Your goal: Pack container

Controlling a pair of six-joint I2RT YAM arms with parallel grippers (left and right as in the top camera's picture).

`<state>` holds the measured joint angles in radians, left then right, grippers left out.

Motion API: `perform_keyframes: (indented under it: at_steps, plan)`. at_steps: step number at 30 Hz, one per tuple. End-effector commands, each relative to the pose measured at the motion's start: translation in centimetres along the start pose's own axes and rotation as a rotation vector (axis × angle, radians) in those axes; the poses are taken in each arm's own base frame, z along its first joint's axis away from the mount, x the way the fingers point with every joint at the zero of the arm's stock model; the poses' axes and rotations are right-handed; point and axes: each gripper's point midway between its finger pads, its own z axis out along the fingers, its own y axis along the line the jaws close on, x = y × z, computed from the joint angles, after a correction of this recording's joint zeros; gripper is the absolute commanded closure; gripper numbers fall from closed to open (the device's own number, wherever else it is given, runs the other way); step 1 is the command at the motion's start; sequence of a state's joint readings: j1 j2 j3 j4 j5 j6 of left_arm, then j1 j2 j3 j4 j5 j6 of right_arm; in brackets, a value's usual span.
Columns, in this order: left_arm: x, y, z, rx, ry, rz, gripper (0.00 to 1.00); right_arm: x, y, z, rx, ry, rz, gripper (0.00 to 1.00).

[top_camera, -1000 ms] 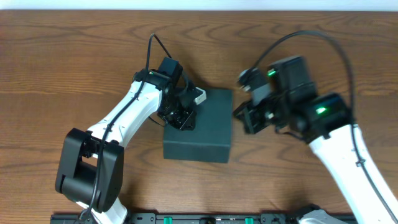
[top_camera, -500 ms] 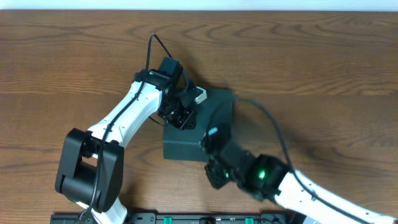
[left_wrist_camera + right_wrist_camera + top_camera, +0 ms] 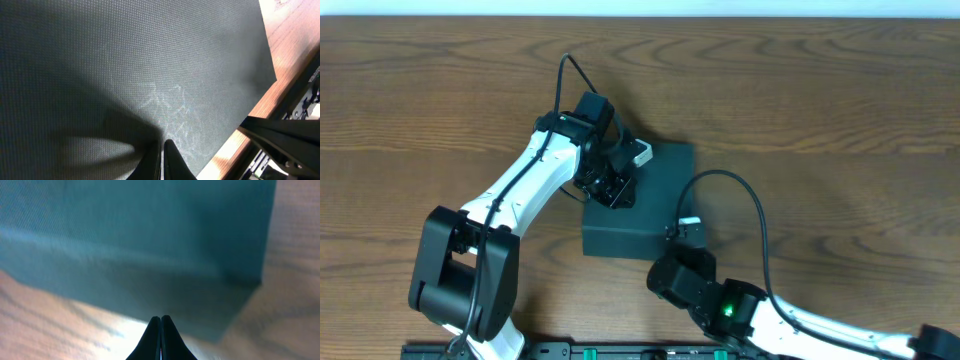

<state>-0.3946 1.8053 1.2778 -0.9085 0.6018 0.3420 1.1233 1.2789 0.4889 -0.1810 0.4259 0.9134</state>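
Observation:
The container [image 3: 658, 205] is a dark green, matte, squarish box in the middle of the wooden table, with its lid closed. My left gripper [image 3: 610, 186] is shut and empty, its tips pressed on the lid near the box's left edge. In the left wrist view the shut fingers [image 3: 161, 149] rest on the textured lid [image 3: 150, 60]. My right gripper [image 3: 680, 243] is shut and empty, low at the box's front right corner. In the right wrist view the shut fingers [image 3: 160, 324] point at the box's front wall [image 3: 150, 280]. No snack packs show.
The wooden table [image 3: 820, 90] surrounds the box. A black rail with green parts [image 3: 620, 352] runs along the front edge. My right arm's cable [image 3: 745, 190] loops up to the right of the box. My left arm's base [image 3: 460, 270] stands at the front left.
My right arm has swung from the right side of the box round to its front, down near the table's front edge. The left arm and the box have not moved.

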Motion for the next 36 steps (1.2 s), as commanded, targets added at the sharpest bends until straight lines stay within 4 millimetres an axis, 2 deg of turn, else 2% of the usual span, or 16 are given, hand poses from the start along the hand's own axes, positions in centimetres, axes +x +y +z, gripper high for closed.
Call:
perform_keyframes:
  at_steps: [1,6,13,18,20,22,25,29,33,36]
  plan:
    - [1.0,0.6,0.7,-0.023,0.037,0.009,0.94,-0.2,-1.1,1.0,0.065,-0.044,0.016,0.98]
    - [1.1,0.5,0.7,-0.022,0.041,0.006,0.94,0.3,-1.1,2.0,0.078,-0.039,0.009,0.98]
    - [1.1,0.5,0.7,-0.022,0.041,0.003,0.94,-1.3,-2.4,1.8,0.15,-0.134,0.01,0.98]
    - [1.1,0.4,0.7,-0.017,0.042,0.002,0.94,-1.7,-2.8,1.9,0.16,-0.138,0.024,0.98]
    - [1.1,0.4,0.7,-0.017,0.042,0.001,0.94,-1.3,-2.4,1.9,0.142,-0.116,0.023,0.98]
    - [1.2,0.4,0.6,-0.016,0.047,-0.002,0.94,-0.7,-1.3,1.8,0.082,-0.061,-0.004,0.98]
    - [1.2,0.1,-0.1,-0.015,0.046,-0.007,0.94,-0.5,0.9,0.5,-0.047,-0.005,-0.04,0.98]
    - [0.6,-0.8,-2.8,-0.035,-0.027,-0.016,0.94,-3.2,2.9,-3.1,-0.187,-0.079,-0.023,0.98]
    - [0.3,-2.0,-7.0,-0.072,-0.149,0.003,0.94,-6.0,3.5,-6.9,-0.281,-0.19,-0.05,0.98]
    - [0.5,-3.3,-10.4,-0.103,-0.252,0.015,0.94,-7.4,3.4,-9.2,-0.33,-0.252,-0.052,0.98]
